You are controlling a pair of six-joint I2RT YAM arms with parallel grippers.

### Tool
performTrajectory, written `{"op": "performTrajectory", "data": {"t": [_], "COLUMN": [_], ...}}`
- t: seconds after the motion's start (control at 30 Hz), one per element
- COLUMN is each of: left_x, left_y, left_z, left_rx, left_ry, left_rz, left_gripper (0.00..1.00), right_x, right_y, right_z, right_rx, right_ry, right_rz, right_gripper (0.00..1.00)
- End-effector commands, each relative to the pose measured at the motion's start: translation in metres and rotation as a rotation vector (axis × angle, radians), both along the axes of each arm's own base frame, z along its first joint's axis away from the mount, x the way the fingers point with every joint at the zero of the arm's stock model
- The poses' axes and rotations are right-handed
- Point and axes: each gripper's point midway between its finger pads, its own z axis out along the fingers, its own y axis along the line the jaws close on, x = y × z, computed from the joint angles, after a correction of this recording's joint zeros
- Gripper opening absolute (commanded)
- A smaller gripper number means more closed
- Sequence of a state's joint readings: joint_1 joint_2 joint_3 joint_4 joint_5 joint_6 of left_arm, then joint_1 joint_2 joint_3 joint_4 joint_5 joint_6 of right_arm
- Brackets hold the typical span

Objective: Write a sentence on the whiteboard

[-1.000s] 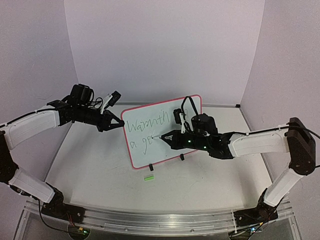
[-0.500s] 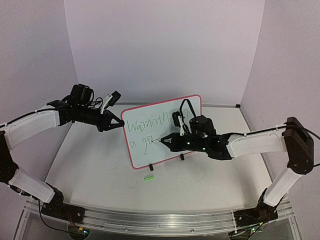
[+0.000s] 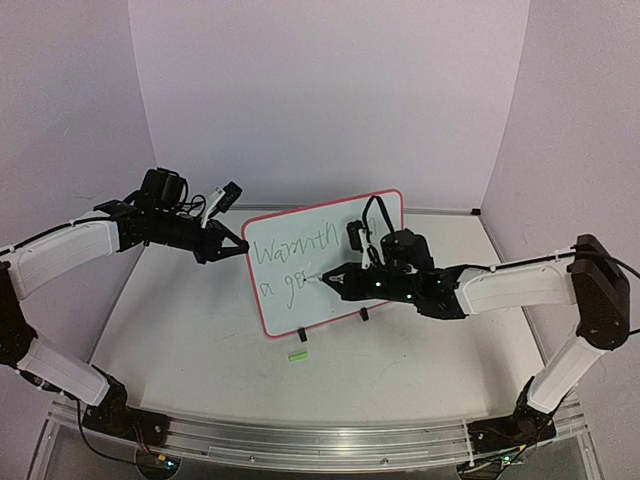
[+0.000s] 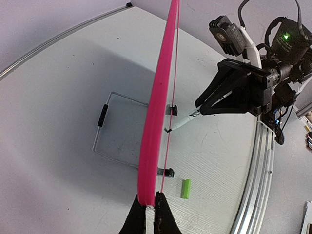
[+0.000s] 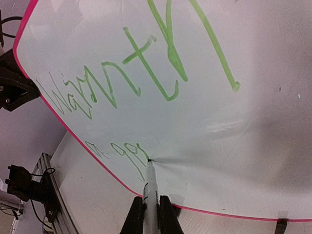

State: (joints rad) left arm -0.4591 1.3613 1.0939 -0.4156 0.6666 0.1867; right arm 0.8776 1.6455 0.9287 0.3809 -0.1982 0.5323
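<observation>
- Lilac walls, white table [image 3: 200,330]. Top view: whiteboard [image 3: 300,300] stands on its clip feet [image 3: 303,335] mid-table, face toward the arm bases.
- Same view: left gripper [image 3: 240,247] is pinched closed on the board's 9 o'clock edge. The right gripper [image 3: 336,275] reaches in from 3 o'clock, clamped on the marker [image 3: 323,273], tip on the face. Green cap [image 3: 297,355] lies on the table at the board's 6 o'clock, apart from it.
- The sentence [image 3: 290,252] shows "Warmth" on line one, and the rest of that line is blank. Line two reads "a ge". That's mid-word, so my read is there's plenty left to write.
- Left wrist: fingers squeezed tight on the pink frame [image 4: 158,107] at its bottom end, board seen edge-on. Marker meets the face at a slant from 3 o'clock. This pinch needs to be firm, because any give lets the board rock back under pen pressure.
- Right wrist: fingers closed on the marker barrel, tip touching the face right at the end of the "e". Frame runs close by at 6 o'clock.
- For the stroke: light, even pressure, small moves, and letter height matched to "a ge". Steer along the line into free white, not down into the frame.
</observation>
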Motion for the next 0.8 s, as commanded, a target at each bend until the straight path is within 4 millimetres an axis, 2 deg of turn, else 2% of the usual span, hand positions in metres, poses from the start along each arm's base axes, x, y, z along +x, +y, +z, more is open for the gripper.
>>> {"op": "performTrajectory", "data": {"t": [0.0,0.17,0.57,0.77], "left_x": [-0.015,-0.015,-0.016,-0.015], "left_y": [0.0,0.0,0.0,0.0], "left_z": [-0.032,-0.032,-0.031,-0.032], "left_rx": [0.096,0.096,0.094,0.096], "left_ry": [0.083,0.082,0.081,0.085], "left_rz": [-0.028,-0.028,-0.028,-0.028], "left_gripper": [0.0,0.0,0.0,0.0], "right_x": [0.015,0.015,0.016,0.014], "right_y": [-0.01,-0.011,-0.026,-0.025], "right_z": [0.04,0.04,0.022,0.001], "right_rx": [0.081,0.081,0.043,-0.007], "right_ry": [-0.087,-0.089,-0.067,-0.035], "right_rz": [-0.085,-0.091,-0.156,-0.14], "right_gripper": [0.0,0.0,0.0,0.0]}}
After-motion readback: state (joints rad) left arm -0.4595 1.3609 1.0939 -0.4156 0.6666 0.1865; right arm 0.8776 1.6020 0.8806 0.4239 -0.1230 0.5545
